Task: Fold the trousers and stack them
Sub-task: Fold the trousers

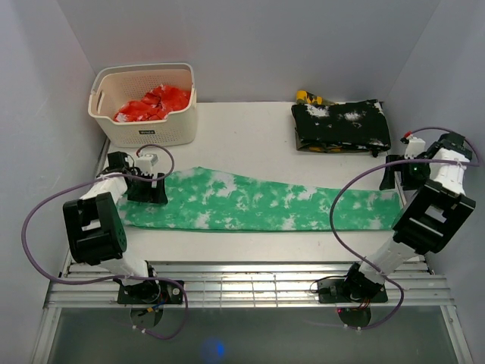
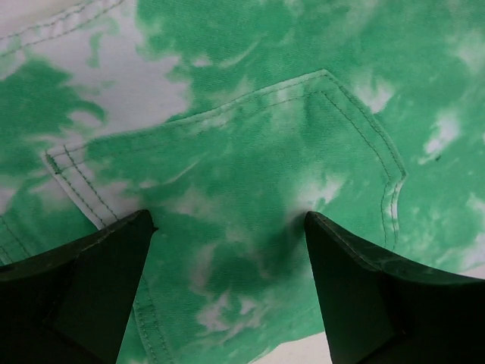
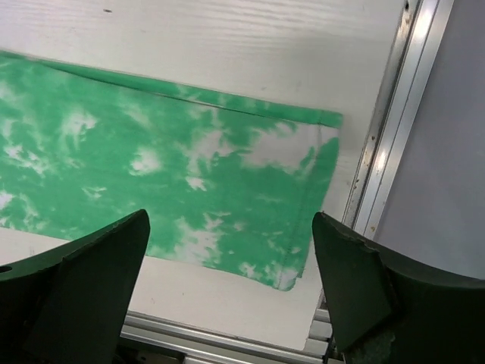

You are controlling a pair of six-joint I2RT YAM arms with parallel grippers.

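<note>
the trousers (image 1: 258, 203) lie flat in a long band across the tabletop (image 1: 242, 144), waist end at the left and leg hems near the right edge. the left tool (image 1: 147, 189) is over the back pocket (image 2: 250, 152), fingers spread wide, gripping nothing. the right tool (image 1: 399, 176) hangs above the hem end, also wide open and holding nothing. a folded black garment (image 1: 341, 125) lies far right.
</note>
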